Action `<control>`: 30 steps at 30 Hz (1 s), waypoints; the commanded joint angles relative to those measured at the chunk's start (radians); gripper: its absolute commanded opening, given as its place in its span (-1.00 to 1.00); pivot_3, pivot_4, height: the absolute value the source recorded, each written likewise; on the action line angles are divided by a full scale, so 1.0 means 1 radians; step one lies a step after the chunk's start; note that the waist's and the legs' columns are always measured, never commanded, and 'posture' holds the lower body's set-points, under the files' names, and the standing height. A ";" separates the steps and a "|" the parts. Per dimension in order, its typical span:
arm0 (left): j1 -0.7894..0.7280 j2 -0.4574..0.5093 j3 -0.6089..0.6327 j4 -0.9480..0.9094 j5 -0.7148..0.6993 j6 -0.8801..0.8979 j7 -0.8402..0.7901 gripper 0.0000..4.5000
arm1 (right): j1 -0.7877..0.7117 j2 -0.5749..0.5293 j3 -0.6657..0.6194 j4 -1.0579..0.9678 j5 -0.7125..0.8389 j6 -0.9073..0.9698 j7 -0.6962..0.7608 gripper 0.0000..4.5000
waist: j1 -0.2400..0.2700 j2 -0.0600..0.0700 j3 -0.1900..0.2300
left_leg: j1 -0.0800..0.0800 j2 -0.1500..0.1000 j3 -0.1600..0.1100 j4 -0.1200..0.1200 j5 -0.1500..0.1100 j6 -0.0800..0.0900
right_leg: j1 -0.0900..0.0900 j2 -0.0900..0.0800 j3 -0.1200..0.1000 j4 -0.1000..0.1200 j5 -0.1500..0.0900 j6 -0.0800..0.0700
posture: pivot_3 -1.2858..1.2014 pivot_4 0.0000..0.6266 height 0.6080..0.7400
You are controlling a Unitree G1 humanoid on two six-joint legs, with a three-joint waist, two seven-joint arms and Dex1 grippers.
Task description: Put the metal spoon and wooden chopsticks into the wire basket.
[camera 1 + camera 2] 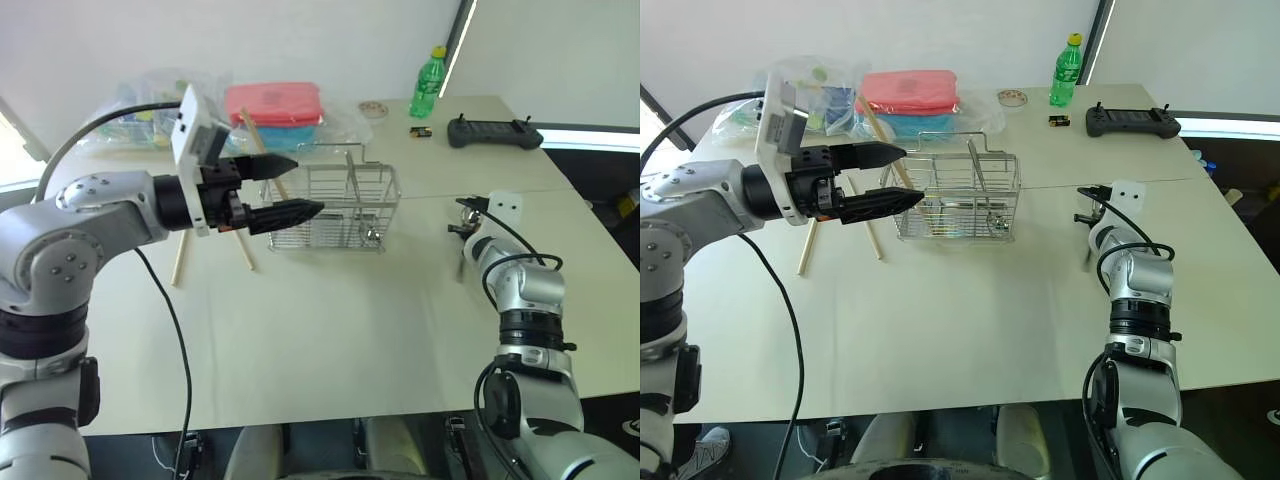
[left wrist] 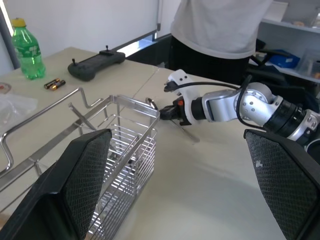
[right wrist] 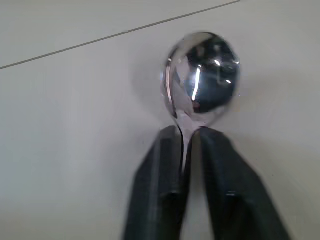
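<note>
The metal spoon point(image 3: 200, 82) is slim and mirror-bright, its small round bowl throwing back the room's light. It lies on the pale counter point(image 1: 330, 340) to the right of the wire basket, and the right gripper point(image 3: 188, 137) has its two black fingers pinched together on the neck just behind the bowl.

The wire basket point(image 1: 335, 205) is a small rectangular rack of shiny wire grid with inner dividers and a handle loop, standing upright near the counter's middle. The wooden chopsticks point(image 1: 178, 262) are plain pale tan sticks; two lie flat on the counter left of the basket, near each other, partly hidden by the left arm. Another stick point(image 1: 885, 143) leans at a slant at the basket's left end.

The left gripper point(image 1: 290, 187) hangs above the counter just left of the basket, pointing right toward it, fingers spread wide with nothing between them.

Along the far side sit clear plastic bags point(image 1: 150, 115), a red and blue stack point(image 1: 275, 103), a green bottle point(image 1: 427, 84), two small batteries point(image 2: 54, 83) and a black controller point(image 1: 493, 132). A person in a white shirt point(image 2: 220, 25) stands beyond the counter's right side.
</note>
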 commanded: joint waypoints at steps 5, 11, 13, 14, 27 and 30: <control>-0.040 0.008 0.039 0.016 -0.004 0.002 -0.008 1.00 | -0.008 0.007 -0.011 0.011 0.007 0.010 -0.012 -0.98 | 0.002 0.000 0.000 | 0.001 0.000 0.000 0.000 0.000 0.000 | 0.001 0.000 0.000 0.000 0.000 0.000 | 0.03 -0.52 0.51; -0.032 0.000 0.030 0.020 0.017 -0.008 -0.015 1.00 | -0.012 -0.034 0.031 -0.045 -0.022 -0.013 0.021 -0.98 | 0.002 0.000 0.000 | 0.001 0.000 0.000 0.000 0.000 0.000 | 0.001 0.000 0.000 0.000 0.000 0.000 | 0.03 -0.52 0.51; -0.019 0.001 0.030 0.016 0.031 -0.014 -0.017 1.00 | -0.040 -0.066 0.051 -0.088 -0.027 -0.038 0.052 -0.98 | 0.002 0.002 0.001 | 0.000 0.000 0.000 0.000 0.000 0.000 | 0.000 0.000 0.000 0.000 0.000 0.000 | 0.03 -0.52 0.51; -0.017 -0.001 0.033 0.020 0.036 -0.014 -0.014 1.00 | -0.073 -0.079 0.057 -0.105 -0.022 -0.050 0.068 -0.98 | 0.003 0.002 0.002 | 0.000 0.000 0.000 0.000 0.000 0.000 | 0.000 0.000 0.000 0.000 0.000 0.000 | 0.03 -0.52 0.51; 0.054 -0.030 0.096 -0.002 0.049 -0.012 0.079 1.00 | -0.394 0.102 0.110 -0.320 0.248 -0.117 0.290 -0.98 | -0.009 0.003 0.002 | -0.001 0.001 -0.001 -0.003 0.000 0.000 | -0.003 0.001 0.001 0.004 0.001 0.005 | 0.03 -0.52 0.51; 0.055 -0.031 0.104 -0.007 0.053 -0.014 0.084 1.00 | -0.344 0.142 0.171 -0.355 0.242 -0.134 0.319 -0.98 | 0.001 0.003 0.002 | -0.001 0.000 -0.001 -0.001 0.000 0.000 | -0.003 0.001 0.001 0.004 0.001 0.004 | 0.03 -0.52 0.51</control>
